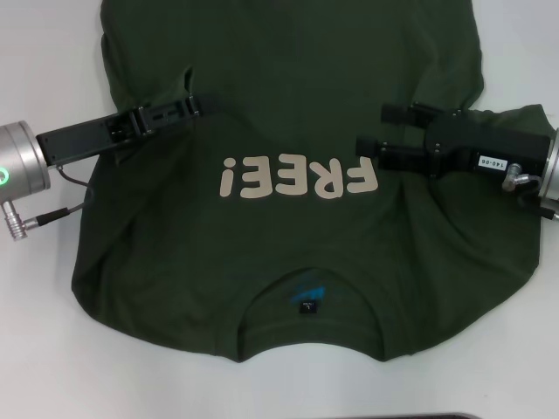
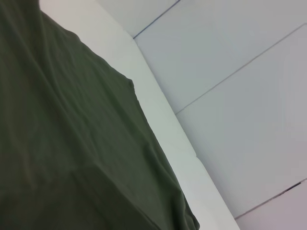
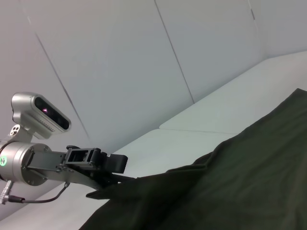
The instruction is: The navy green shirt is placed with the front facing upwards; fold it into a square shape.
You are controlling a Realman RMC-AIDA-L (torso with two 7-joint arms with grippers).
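Note:
The navy green shirt [image 1: 288, 253] lies front up on the white table, its cream "FREE!" lettering [image 1: 297, 177] mid-chest and its collar with a dark label [image 1: 307, 305] toward me. My left gripper [image 1: 190, 106] reaches in from the left and is open at a fold of the shirt's left side. In the right wrist view the cloth [image 3: 230, 187] rises to the left gripper [image 3: 103, 184]. My right gripper [image 1: 386, 131] comes in from the right over the shirt's right side beside the lettering, its two fingers apart. The left wrist view shows only shirt cloth [image 2: 62, 143], table and wall.
The white table [image 1: 35, 349] surrounds the shirt, with bare strips on both sides and toward me. A pale panelled wall [image 3: 144, 57] stands behind the table. A dark edge [image 1: 454, 415] shows at the table's near side.

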